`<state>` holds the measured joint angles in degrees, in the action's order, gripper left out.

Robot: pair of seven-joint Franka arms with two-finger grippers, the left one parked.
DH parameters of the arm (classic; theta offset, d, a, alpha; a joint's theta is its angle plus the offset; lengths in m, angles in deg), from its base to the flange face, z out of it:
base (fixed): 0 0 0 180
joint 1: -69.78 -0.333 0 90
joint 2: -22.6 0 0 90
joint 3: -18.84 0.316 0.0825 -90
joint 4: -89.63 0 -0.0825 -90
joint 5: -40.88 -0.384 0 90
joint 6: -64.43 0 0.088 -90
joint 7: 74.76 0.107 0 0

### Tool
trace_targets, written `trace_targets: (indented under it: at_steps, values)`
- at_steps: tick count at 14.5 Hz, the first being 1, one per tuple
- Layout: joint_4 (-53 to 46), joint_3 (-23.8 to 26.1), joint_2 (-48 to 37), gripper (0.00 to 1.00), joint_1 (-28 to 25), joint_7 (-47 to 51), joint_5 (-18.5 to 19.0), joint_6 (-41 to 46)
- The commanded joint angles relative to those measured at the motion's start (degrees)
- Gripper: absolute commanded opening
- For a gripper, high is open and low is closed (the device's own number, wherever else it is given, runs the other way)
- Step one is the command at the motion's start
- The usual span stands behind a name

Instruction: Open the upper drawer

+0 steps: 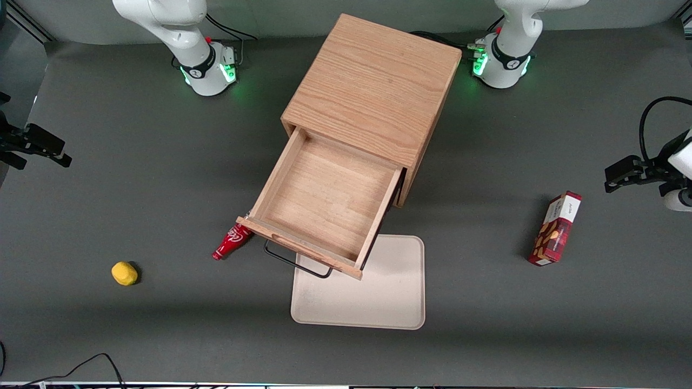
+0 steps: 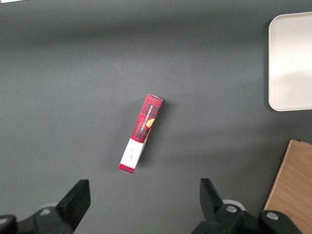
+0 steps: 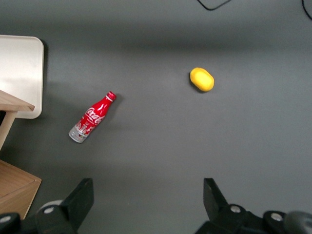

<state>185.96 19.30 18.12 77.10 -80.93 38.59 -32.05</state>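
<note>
The gripper is being held high above the table toward the working arm's end, fingers spread, nothing gripped. The upper drawer is being left pulled out of the cabinet, over the tray.

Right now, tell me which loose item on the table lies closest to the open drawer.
The red cola bottle, lying on its side beside the upper drawer front corner. The yellow lemon and red snack box sit well apart. The gripper hangs open above.

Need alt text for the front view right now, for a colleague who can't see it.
The upper drawer stands pulled out of the wooden cabinet, empty, its front above a beige tray and a red bottle. The gripper hangs open at the working arm's end of the table, away from the drawer.
</note>
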Motion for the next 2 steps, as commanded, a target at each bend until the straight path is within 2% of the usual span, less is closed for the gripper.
trace_targets:
  at_steps: [1,2]
  values:
    - [-0.9,0.0,0.2,1.00,-0.5,1.5,0.7,2.5]
    - [-1.0,0.1,0.5,1.00,-0.4,1.4,0.7,3.2]
